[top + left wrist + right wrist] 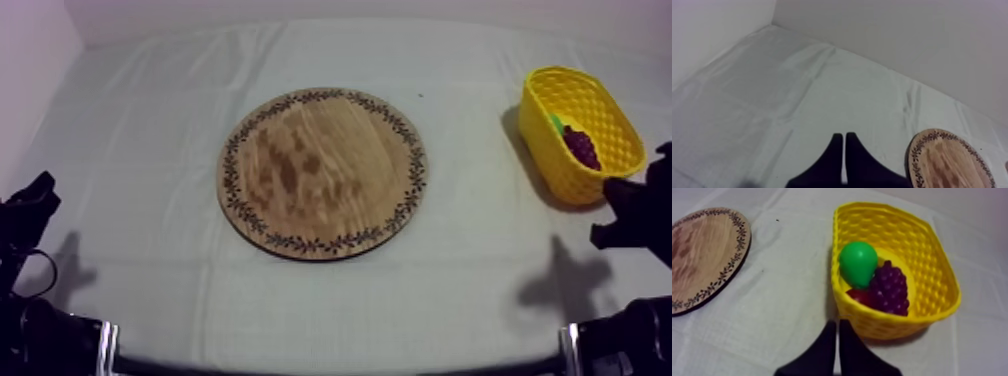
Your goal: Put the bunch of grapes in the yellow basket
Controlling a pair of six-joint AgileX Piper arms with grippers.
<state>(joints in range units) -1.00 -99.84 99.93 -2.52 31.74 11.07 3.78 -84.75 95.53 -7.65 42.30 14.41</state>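
The bunch of grapes (pixel 890 289) is dark purple and lies inside the yellow basket (pixel 922 253), next to a green pear (pixel 858 263) and a small red fruit (pixel 859 295). From above, the grapes (pixel 581 146) show in the basket (pixel 583 100) at the table's right. The round wooden board (pixel 322 170) with its patterned rim lies bare at the middle. My right gripper (pixel 837 329) is shut on nothing, just in front of the basket's near wall. My left gripper (pixel 844 141) is shut, low at the left, over bare cloth beside the board (pixel 949 160).
The right arm (pixel 635 205) hangs by the basket's near right corner. The left arm (pixel 28 215) rests at the table's left edge. White walls bound the table at the back and left.
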